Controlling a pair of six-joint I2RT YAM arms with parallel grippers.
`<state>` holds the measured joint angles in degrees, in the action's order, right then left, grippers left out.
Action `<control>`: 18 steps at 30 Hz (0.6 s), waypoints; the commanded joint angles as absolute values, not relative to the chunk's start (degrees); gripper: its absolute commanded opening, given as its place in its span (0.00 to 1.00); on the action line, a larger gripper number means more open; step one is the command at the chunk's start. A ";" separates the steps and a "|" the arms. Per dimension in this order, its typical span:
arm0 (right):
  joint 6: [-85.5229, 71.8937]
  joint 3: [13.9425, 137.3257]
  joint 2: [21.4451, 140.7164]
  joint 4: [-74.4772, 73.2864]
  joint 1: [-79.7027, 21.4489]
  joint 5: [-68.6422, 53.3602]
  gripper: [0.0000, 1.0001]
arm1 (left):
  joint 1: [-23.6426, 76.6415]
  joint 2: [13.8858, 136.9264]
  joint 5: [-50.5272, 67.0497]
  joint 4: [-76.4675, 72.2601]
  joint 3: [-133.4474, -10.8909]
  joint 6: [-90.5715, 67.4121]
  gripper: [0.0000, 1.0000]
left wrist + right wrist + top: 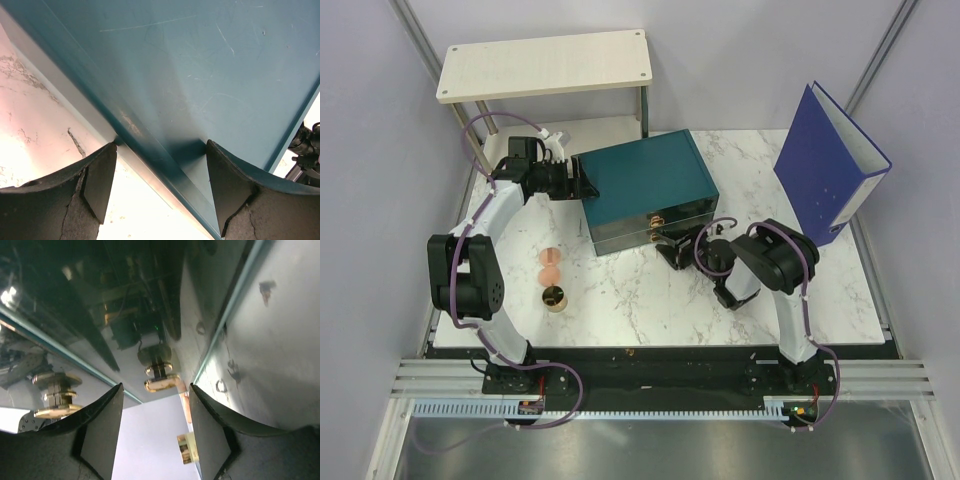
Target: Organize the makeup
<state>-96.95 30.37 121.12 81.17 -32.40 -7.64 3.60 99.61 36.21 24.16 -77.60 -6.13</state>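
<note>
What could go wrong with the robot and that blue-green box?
The right tool straddles a small gold knob with gaps either side, so it could slip off. The left tool only leans on the edge of the box; a pull might drag it, and the pink discs and gold pot sit close by.

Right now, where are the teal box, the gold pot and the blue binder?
teal box (645,175), top view, its lid.
gold pot (556,297), top view, its dark top.
blue binder (825,170), top view, its cover.
</note>
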 commanded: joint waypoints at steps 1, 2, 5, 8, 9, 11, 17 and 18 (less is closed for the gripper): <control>-99.76 32.16 123.93 75.25 -33.40 -4.49 0.62 | 4.66 101.16 33.31 32.34 -74.44 -1.41 0.78; -100.28 32.34 123.93 74.45 -33.57 -4.13 0.62 | 4.66 101.08 33.22 32.34 -74.44 -1.41 0.78; -101.51 32.17 123.40 71.99 -34.36 -2.11 0.61 | 4.66 101.16 32.96 32.34 -74.36 -1.49 0.78; -101.95 32.17 122.79 69.00 -34.63 -1.14 0.59 | 4.66 100.81 32.87 32.34 -74.01 -1.49 0.78; -101.95 32.08 122.52 68.12 -34.54 -0.97 0.58 | 4.66 100.81 32.87 32.43 -74.00 -1.49 0.78; -101.87 31.82 121.12 64.79 -34.72 -0.44 0.56 | 4.66 100.72 32.61 32.43 -73.83 -1.41 0.78; -98.79 32.25 117.52 54.77 -34.80 0.79 0.51 | 4.66 100.72 32.61 32.34 -73.74 -1.41 0.78; -98.79 32.26 117.51 54.06 -34.80 1.14 0.51 | 4.66 100.72 32.61 32.43 -73.74 -1.41 0.78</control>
